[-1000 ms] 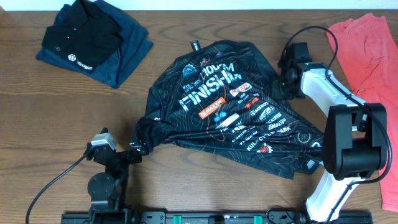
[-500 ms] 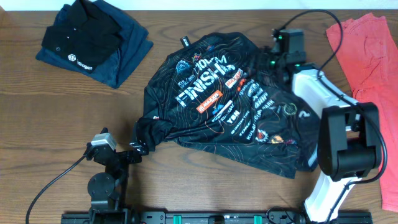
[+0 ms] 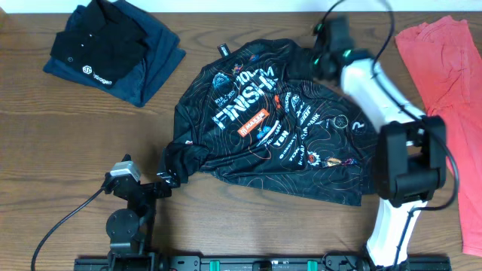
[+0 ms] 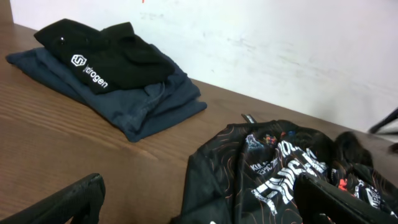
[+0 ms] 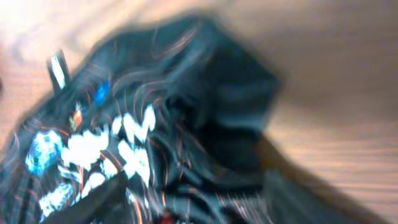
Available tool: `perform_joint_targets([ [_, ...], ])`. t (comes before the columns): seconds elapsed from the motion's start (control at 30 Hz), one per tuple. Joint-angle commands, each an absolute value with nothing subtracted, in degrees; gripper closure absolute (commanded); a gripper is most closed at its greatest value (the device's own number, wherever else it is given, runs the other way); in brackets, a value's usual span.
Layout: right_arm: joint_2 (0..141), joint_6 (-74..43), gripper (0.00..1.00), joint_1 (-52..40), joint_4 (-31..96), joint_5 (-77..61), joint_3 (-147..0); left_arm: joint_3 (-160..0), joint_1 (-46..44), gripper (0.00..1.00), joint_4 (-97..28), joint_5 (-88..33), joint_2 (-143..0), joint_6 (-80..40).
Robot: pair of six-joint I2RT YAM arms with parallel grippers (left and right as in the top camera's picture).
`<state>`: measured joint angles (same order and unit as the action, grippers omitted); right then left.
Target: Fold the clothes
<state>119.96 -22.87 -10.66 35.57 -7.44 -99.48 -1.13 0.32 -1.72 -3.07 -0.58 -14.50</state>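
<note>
The black jersey [image 3: 279, 128] lies spread and creased on the middle of the wooden table, its logos facing up. It also shows in the left wrist view [image 4: 273, 168] and, blurred, in the right wrist view [image 5: 124, 137]. My right gripper [image 3: 320, 53] hovers over the jersey's far right corner. Its two dark fingers stand apart [image 5: 199, 202] with fabric beneath them and nothing pinched between them. My left gripper [image 3: 169, 181] hovers at the jersey's near left sleeve. It is wide open [image 4: 199, 211], and nothing lies between its fingers.
A folded dark blue stack with a black polo on top [image 3: 113, 53] [image 4: 118, 68] sits at the far left. A coral-red garment [image 3: 444, 68] lies along the right edge. A white wall [image 4: 280, 50] runs along the table's back edge.
My right arm swung toward the back and left, dragging the jersey's right side up and spreading it. Its jaws have now parted. The left arm stayed still.
</note>
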Motion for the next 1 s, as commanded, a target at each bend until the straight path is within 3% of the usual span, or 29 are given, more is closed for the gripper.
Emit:
perform_joint_targets([
  [0.0,119.11,-19.44,0.01,-7.29,44.82,-3.07,-110.83,-0.23,0.21,0.02,-3.79,-3.60,-0.23,-13.54],
  [0.17,118.15,-20.03,0.01,-4.01,64.60,-2.96,-123.11,-0.23,0.21,0.02,-3.79,-3.60,-0.23,-13.54],
  [0.37,114.32,-21.28,0.01,-2.92,78.46,-1.91,-125.56,-0.23,0.21,0.02,-3.79,-3.60,-0.23,-13.54],
  [0.6,107.55,-34.44,0.01,-3.46,95.79,17.56,-125.45,-0.23,0.21,0.02,-3.79,-3.60,-0.23,-13.54],
  [0.97,88.42,-35.27,0.01,-2.26,96.64,17.34,-105.21,-0.23,0.21,0.02,-3.79,-3.60,-0.23,-13.54],
])
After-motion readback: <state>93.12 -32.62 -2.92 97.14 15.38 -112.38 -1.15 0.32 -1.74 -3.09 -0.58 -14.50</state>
